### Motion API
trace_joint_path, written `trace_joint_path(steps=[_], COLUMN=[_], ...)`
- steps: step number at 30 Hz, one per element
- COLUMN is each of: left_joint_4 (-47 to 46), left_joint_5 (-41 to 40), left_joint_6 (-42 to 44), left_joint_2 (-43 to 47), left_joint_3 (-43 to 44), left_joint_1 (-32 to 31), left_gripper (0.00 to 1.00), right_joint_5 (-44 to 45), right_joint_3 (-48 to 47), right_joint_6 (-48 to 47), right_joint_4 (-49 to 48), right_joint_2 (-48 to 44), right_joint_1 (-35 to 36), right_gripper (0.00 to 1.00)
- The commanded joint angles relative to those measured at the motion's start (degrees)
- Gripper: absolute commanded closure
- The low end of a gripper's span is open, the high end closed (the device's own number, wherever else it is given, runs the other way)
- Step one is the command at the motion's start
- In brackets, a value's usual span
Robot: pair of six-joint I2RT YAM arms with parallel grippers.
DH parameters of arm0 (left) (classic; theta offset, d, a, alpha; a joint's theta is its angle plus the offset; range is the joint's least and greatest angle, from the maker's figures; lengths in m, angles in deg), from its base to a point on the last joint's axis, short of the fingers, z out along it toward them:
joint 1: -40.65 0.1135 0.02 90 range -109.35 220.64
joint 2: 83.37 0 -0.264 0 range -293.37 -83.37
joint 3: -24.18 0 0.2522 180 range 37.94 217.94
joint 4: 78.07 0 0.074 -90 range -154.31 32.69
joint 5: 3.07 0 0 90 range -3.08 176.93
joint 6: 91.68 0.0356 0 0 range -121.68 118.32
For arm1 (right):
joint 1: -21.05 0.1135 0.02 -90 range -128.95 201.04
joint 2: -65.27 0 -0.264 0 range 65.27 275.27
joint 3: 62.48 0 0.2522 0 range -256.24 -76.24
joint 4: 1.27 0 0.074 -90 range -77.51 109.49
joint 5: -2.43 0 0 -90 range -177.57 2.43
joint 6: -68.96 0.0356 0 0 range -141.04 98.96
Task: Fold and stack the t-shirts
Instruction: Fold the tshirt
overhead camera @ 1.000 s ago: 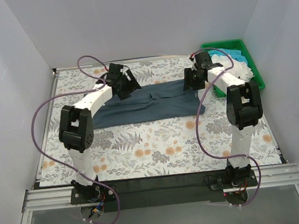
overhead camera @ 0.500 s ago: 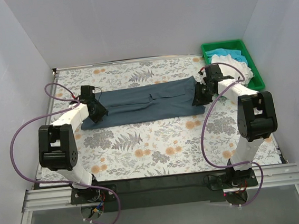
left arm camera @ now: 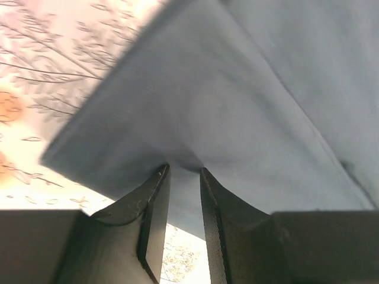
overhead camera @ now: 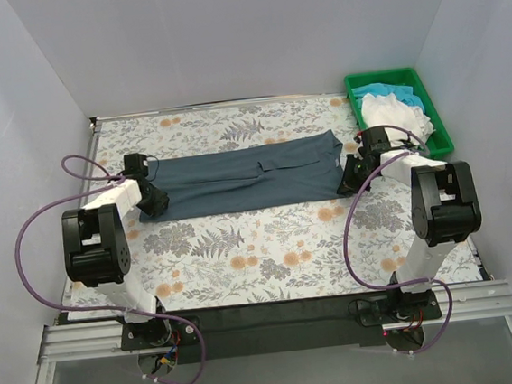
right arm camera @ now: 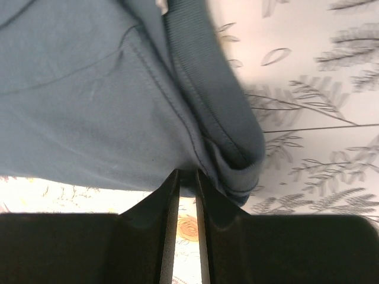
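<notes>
Slate-blue t-shirt (overhead camera: 245, 173) cloth is pinched at the right end. The left end effector (left arm camera: 180, 173) has its fingers slightly apart around a raised fold at the shirt's left edge. The right end effector (right arm camera: 183, 176) nips the cloth beside the ribbed band at the right end. Between them the shirt lies flat as a long band across the floral counter (overhead camera: 271, 254). A white t-shirt (overhead camera: 395, 111) and a turquoise t-shirt (overhead camera: 379, 89) sit heaped in the green tray (overhead camera: 443, 134) at the far right corner.

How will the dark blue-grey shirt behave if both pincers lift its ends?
Probably floppy: the dark blue-grey shirt lies flat with creases, so its middle would likely sag between the left pincer and right pincer. Likely light, thin cloth; only edges would be pinched, so it might slip.
</notes>
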Motion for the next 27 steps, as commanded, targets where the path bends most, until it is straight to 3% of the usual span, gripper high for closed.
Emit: trace_joint_path(steps=[1, 7, 12, 20, 27], left_joint_4=[1.57, 2.36, -1.76, -6.25, -6.34], left_joint_5=[-3.05, -3.23, -1.22, 2.57, 0.81], left_joint_6=[-0.7, 0.08, 5.26, 11.42, 11.43], left_joint_2=[1.52, 4.17, 4.7, 1.88, -0.84], left_joint_3=[-1.81, 0.82, 4.16, 6.45, 9.0], left_joint_1=[2.83, 5.29, 5.29, 5.29, 5.29], left_gripper=[0.73, 0.67, 0.48, 0.41, 0.43], right_joint_5=[8.62, 7.05, 4.93, 3.35, 3.17], right_joint_3=[3.11, 1.0, -0.06, -1.11, -1.29], right_joint_6=[1.08, 0.38, -0.23, -0.76, -0.85], right_joint_4=[0.09, 0.35, 1.05, 2.11, 2.37], right_joint_2=[-0.09, -0.8, -0.53, 0.35, 0.35], right_joint_1=[-2.56, -2.65, -2.65, -2.65, -2.56], right_gripper=[0.79, 0.79, 0.78, 0.78, 0.78])
